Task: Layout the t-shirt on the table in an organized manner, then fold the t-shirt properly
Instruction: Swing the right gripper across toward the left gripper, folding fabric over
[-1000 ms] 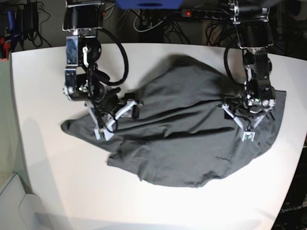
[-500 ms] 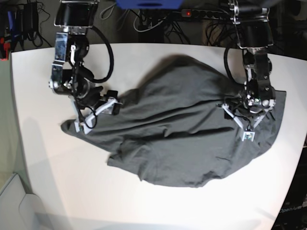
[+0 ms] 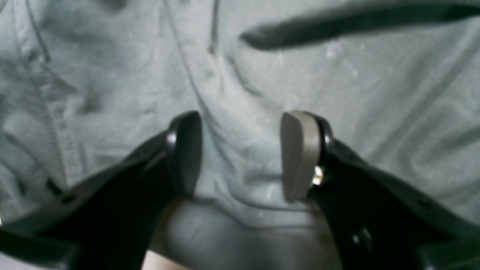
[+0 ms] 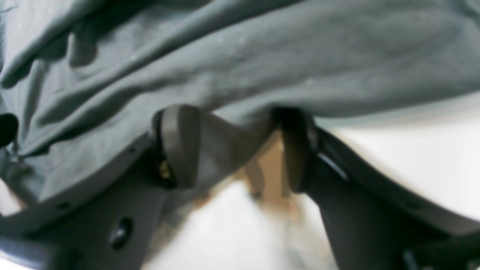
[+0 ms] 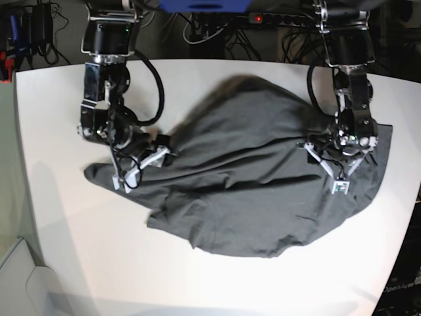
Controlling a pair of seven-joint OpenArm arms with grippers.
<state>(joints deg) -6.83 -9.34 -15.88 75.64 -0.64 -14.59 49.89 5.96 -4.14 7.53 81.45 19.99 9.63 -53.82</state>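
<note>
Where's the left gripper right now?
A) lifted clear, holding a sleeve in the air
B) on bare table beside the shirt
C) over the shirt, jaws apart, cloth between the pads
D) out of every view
C: the left wrist view shows the left gripper with jaws apart and shirt fabric filling the gap between them; the base view puts it low over the shirt's right side.

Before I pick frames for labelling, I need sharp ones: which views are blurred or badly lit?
Right wrist view: soft throughout, smeared worst below the right gripper, the table glaring white. Left wrist view: the t-shirt slightly soft and washed pale. Base view: sharpest, with bowed table edges and a dark background.
</note>
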